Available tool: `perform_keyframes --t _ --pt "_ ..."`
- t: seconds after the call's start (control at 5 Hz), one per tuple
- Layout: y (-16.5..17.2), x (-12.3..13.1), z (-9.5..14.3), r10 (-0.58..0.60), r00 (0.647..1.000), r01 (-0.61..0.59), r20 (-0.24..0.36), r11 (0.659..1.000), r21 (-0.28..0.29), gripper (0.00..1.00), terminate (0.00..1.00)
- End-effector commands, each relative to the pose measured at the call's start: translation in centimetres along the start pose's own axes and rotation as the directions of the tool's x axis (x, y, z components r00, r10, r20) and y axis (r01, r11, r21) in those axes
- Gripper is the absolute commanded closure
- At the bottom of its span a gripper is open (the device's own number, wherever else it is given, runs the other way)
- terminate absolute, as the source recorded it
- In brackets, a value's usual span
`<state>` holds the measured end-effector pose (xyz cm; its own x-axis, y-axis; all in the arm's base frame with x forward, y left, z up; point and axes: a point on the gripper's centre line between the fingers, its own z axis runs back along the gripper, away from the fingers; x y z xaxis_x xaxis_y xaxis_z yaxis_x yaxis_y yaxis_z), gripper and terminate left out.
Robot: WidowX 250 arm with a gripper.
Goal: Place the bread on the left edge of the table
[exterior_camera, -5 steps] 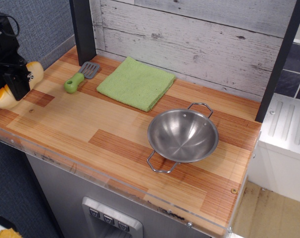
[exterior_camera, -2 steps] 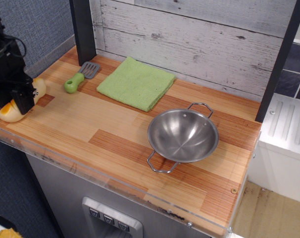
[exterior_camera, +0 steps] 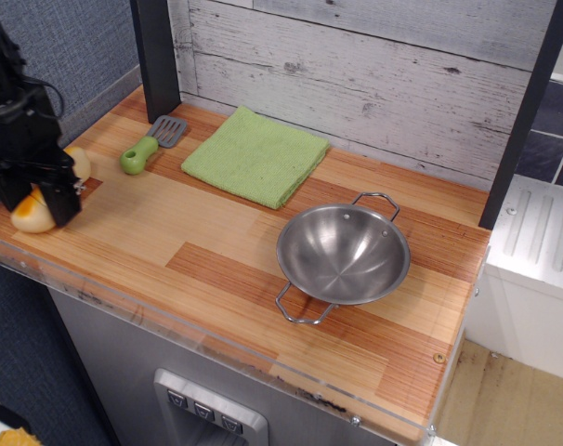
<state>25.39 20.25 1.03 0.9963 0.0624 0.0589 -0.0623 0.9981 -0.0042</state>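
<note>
The bread (exterior_camera: 28, 217), a pale cream toy loaf with orange browning, lies lengthwise at the left edge of the wood-plank table (exterior_camera: 216, 242). Its near end rests on the planks and its far end (exterior_camera: 79, 163) shows behind the arm. My black gripper (exterior_camera: 38, 199) comes down from above and straddles the middle of the loaf. One finger (exterior_camera: 64, 201) is on the loaf's right side. The jaws appear closed on the bread, and its middle is hidden by them.
A green-handled spatula (exterior_camera: 150, 146) lies at the back left. A folded green cloth (exterior_camera: 255, 154) lies at the back centre. A steel two-handled bowl (exterior_camera: 342, 254) stands right of centre. A clear plastic rim (exterior_camera: 170, 325) runs along the front edge.
My gripper has lowered the bread from above the table's left edge down onto the planks and shifted slightly right and forward. Nothing else has moved.
</note>
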Motion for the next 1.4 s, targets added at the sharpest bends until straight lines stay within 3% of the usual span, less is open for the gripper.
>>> perform_keyframes --t 0.0,0.2,0.4,0.6,0.8,1.2 --pt "-0.5 -0.1 5.5 -0.013 0.994 0.005 0.108 0.997 0.078 0.0 0.0" --pt "-1.6 -0.5 7.7 -0.03 0.992 0.02 0.123 0.997 0.08 0.0 0.0" --pt "-4.5 -0.6 8.6 0.002 0.998 -0.002 0.067 1.0 -0.008 0.0 0.0" --pt "-7.0 -1.2 9.0 0.014 0.997 -0.009 0.073 0.997 -0.073 0.0 0.0" --pt "-8.6 -1.6 9.3 -0.04 0.996 0.045 0.077 0.997 -0.067 0.0 0.0" --pt "-9.8 -1.5 9.9 -0.139 0.989 0.139 0.06 0.99 -0.001 0.0 0.0"
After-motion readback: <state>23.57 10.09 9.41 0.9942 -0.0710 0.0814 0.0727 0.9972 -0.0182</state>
